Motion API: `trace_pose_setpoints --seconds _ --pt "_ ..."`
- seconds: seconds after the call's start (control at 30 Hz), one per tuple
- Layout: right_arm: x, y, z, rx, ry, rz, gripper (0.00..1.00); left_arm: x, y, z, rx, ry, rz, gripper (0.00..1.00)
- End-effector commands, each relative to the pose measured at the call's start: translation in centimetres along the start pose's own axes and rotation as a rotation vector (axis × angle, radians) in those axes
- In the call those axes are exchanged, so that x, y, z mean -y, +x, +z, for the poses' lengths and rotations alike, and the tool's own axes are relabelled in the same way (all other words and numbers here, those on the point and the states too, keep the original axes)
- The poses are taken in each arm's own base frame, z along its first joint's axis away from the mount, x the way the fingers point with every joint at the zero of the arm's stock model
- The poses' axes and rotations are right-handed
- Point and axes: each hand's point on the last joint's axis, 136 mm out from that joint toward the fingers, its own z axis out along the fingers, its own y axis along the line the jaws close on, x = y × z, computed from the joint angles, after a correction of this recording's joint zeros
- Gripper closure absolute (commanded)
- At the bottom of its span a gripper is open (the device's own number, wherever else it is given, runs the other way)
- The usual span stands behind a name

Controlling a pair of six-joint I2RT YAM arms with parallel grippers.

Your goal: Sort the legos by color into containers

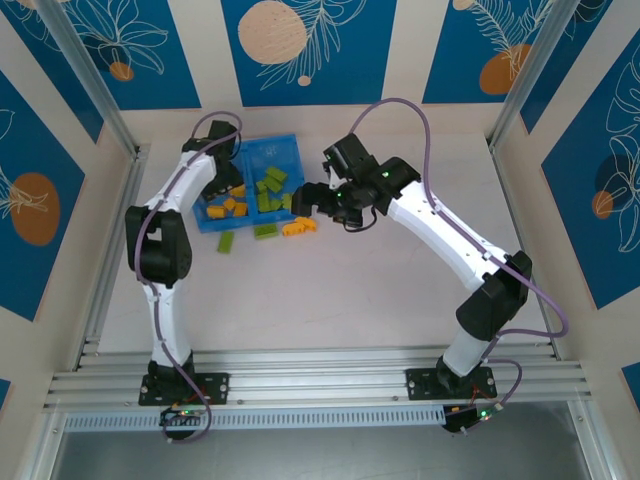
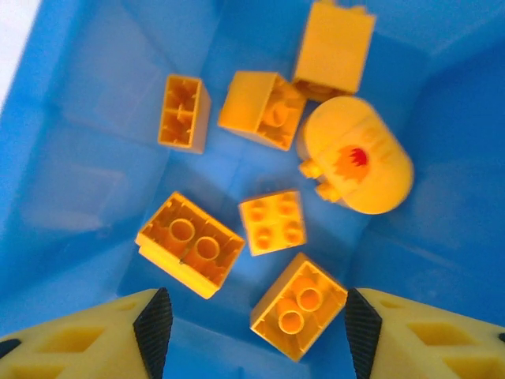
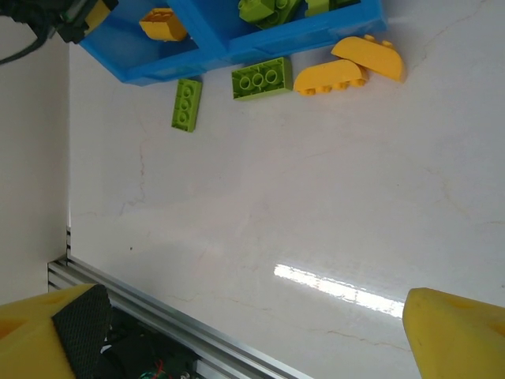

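Observation:
My left gripper (image 2: 258, 332) (image 1: 222, 190) hangs open over the left compartment of the blue tray (image 2: 95, 181) (image 1: 270, 142). Several orange-yellow legos lie loose in that compartment. One of them (image 2: 298, 306) lies underside up below the gap between the fingers, close to the right pad (image 2: 361, 332). A rounded orange piece (image 2: 359, 158) carries a flame print. Green legos (image 1: 272, 185) fill the right compartment. My right gripper (image 1: 308, 200) (image 3: 268, 339) is open and empty, near the tray's front right corner. On the table in front of the tray lie two green legos (image 3: 187, 103) (image 3: 261, 78) and two orange ones (image 3: 330, 77) (image 3: 368, 57).
The tray (image 3: 316, 31) stands at the back left of the white table (image 1: 380, 300). An aluminium rail (image 1: 320, 370) runs along the near edge, another (image 1: 110, 260) along the left side. Patterned walls close in the back and sides.

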Motion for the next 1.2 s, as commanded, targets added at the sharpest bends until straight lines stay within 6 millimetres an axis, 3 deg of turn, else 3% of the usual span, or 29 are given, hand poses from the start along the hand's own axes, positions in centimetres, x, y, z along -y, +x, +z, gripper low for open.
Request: trace_pose_setpoints --seconds 0.0,0.1,0.2,0.23,0.37,0.53,0.73,0.93,1.07,1.17 --pt "-1.1 0.8 0.0 -0.006 -0.018 0.008 0.03 0.6 -3.1 -7.8 0.098 0.147 -0.015 0.38" --pt "-2.7 1.4 2.2 -0.031 -0.051 0.044 0.03 0.1 -2.9 -13.2 0.14 0.241 0.015 0.37" --pt "-4.4 1.9 5.2 -0.052 -0.04 0.106 0.03 -1.7 -2.0 -18.9 0.221 0.314 0.081 0.37" --pt "-4.7 1.9 6.3 -0.052 -0.026 0.124 0.03 -2.4 -1.4 -19.9 0.243 0.32 0.112 0.37" --pt "-7.2 2.2 11.7 -0.069 -0.024 0.105 0.03 -6.8 2.5 -20.8 0.299 0.281 0.243 0.37" --pt "-9.1 3.1 18.7 -0.115 0.036 0.029 0.02 -11.3 7.5 -22.8 0.339 0.287 0.336 0.36" --pt "-10.0 3.3 24.5 -0.082 0.053 0.007 0.03 -14.7 10.5 -25.0 0.357 0.272 0.379 0.31" --pt "-9.9 2.2 28.7 0.04 0.081 -0.077 0.12 -16.5 12.4 -25.7 0.355 0.265 0.39 0.29" --pt "-9.9 1.0 29.7 0.113 0.1 -0.125 0.15 -16.3 13.2 -25.9 0.329 0.303 0.382 0.27" --pt "-10.2 0.3 30.7 0.159 0.082 -0.145 0.23 -15.8 13.4 -26.0 0.315 0.336 0.374 0.27"
